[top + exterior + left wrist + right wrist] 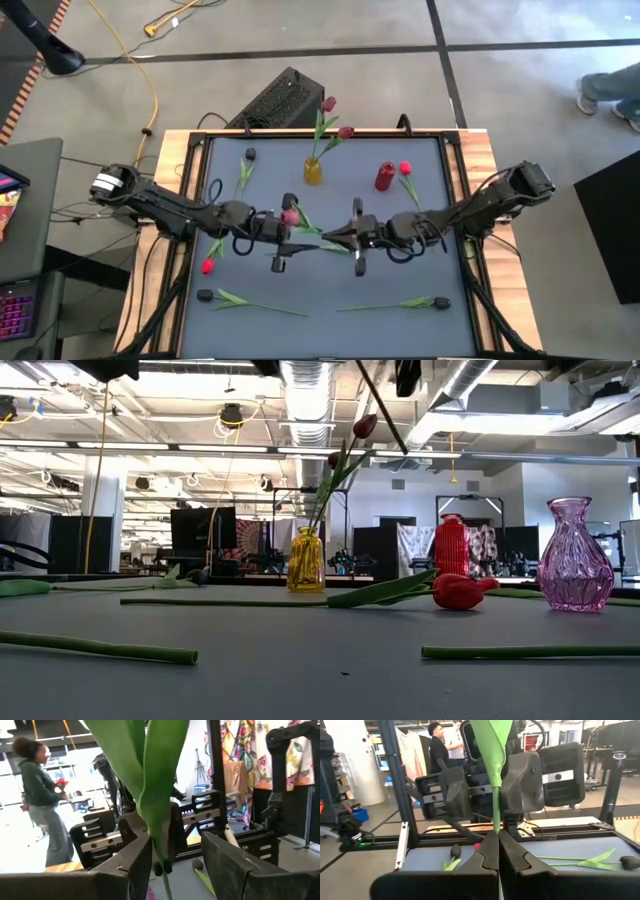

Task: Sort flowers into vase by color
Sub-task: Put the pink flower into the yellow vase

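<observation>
Yellow vase [313, 171], red vase [384, 177] behind centre

1. Maroon-pink tulip [290, 217]: held mid-table between both grippers, stem pinched.
2. Two maroon tulips [327, 104]: upright in yellow vase [313, 172].
3. Red tulip [405, 169]: flat beside red vase [384, 177].
4. Black tulips [441, 302]: flat on the mat.

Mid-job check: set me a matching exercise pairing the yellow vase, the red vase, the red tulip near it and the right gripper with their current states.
Things:
1. yellow vase
2. red vase
3. red tulip
4. right gripper

States:
A. lying flat on the table
B. jaws shut on a green stem
C. holds two maroon tulips
D. upright, empty

Pairs: 1-C, 2-D, 3-A, 4-B
</observation>
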